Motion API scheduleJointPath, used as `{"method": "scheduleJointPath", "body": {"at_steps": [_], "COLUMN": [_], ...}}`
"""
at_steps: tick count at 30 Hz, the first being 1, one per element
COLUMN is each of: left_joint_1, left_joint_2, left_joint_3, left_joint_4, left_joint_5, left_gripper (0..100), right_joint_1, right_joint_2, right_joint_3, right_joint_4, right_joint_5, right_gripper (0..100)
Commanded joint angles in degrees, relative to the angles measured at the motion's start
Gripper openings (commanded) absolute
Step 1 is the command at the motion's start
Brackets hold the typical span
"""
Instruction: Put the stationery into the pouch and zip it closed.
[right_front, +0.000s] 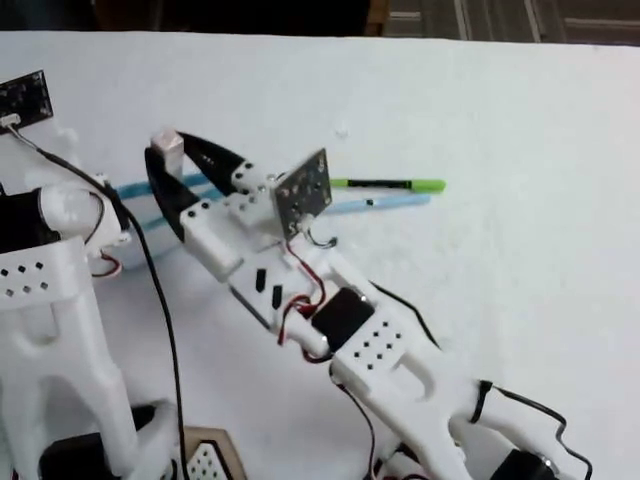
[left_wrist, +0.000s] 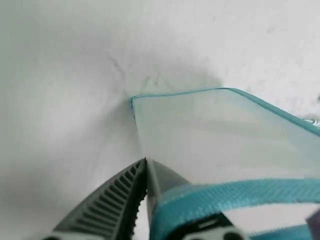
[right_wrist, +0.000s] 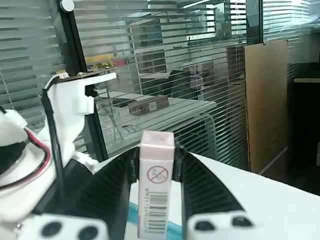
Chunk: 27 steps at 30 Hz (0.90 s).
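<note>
My right gripper (right_front: 168, 150) is held above the table's left part, shut on a small white eraser (right_front: 166, 141). In the right wrist view the eraser (right_wrist: 156, 192) stands upright between the black fingers (right_wrist: 115, 190), barcode facing the camera. My left gripper (left_wrist: 146, 167) is shut on the teal zip edge (left_wrist: 235, 195) of the clear pouch (left_wrist: 210, 135), which rests on the white table. In the high view the pouch's blue edges (right_front: 150, 190) run under the right gripper. A green pen (right_front: 390, 184) lies further right, a pale blue strip (right_front: 395, 202) just below it.
The left arm's white body (right_front: 50, 270) stands at the table's left edge, with a black cable (right_front: 160, 300) hanging beside it. The right arm (right_front: 360, 340) stretches diagonally across the middle. White tabletop (right_front: 520, 120) lies open to the right and back.
</note>
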Motion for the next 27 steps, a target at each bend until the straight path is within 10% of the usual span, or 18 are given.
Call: {"method": "scheduleJointPath", "body": {"at_steps": [1,27], "left_joint_1": [0.57,0.4], "left_joint_2": [-0.22,-0.22], "left_joint_3": [-0.35,-0.44], "left_joint_4": [-1.14,-1.14], "left_joint_5": [-0.53,-0.62], "left_gripper": [2,2], "right_joint_1": [2.33,-1.1], "right_joint_2": [-3.82,11.3], "right_joint_3": [-1.05,-3.78], "right_joint_4": [-0.22,5.93], "right_joint_5": [-0.26,4.04], "right_gripper": [1.7,13.2]}}
